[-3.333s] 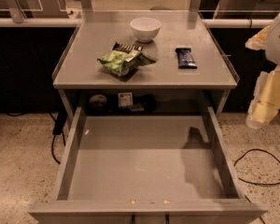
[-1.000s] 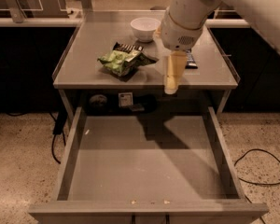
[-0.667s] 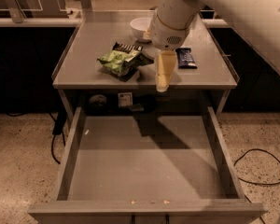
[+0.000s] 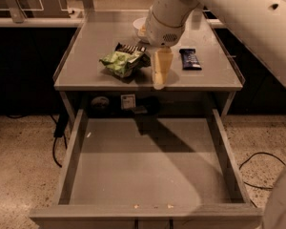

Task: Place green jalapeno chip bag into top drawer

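The green jalapeno chip bag (image 4: 121,62) lies crumpled on the grey table (image 4: 86,46), left of centre, partly on a small dark striped packet (image 4: 131,48). My gripper (image 4: 159,78) hangs from the white arm just right of the bag, near the table's front edge, fingers pointing down, with nothing seen in it. The top drawer (image 4: 148,166) is pulled out wide below the table, its flat bottom bare.
A white bowl (image 4: 139,25) stands at the back of the table, partly hidden by my arm. A dark blue bar wrapper (image 4: 189,58) lies to the right. Cables (image 4: 257,171) trail on the speckled floor on both sides of the drawer.
My arm swung in from the right and has moved left over the table; the gripper now hangs close beside the chip bag. The bag and drawer have not moved.
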`<state>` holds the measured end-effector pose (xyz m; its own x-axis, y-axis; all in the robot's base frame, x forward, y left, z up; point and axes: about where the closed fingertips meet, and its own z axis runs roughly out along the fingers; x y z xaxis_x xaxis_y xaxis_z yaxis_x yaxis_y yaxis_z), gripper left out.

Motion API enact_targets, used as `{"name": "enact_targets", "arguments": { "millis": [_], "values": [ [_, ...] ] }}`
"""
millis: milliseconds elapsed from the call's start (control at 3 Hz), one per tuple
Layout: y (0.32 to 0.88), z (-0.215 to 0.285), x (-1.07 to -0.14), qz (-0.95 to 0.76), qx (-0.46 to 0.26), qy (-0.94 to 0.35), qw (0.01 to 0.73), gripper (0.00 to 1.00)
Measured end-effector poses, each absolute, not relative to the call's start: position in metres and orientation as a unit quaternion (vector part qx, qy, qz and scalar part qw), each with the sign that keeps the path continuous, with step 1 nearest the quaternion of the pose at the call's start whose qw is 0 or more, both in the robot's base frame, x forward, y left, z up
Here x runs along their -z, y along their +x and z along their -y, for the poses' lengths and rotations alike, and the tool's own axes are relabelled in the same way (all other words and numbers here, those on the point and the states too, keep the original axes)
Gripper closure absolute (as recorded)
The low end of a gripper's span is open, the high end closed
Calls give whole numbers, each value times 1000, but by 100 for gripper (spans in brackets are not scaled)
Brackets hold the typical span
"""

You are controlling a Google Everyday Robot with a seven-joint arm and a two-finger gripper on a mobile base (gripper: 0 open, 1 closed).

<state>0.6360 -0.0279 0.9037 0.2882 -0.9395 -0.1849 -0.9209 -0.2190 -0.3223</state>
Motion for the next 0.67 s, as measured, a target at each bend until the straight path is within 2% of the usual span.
{"name": "enact_targets", "arguments": {
  "millis": [667],
  "values": [
    [681,-24,-889,-545,10,-816,192,0]
  ]
}}
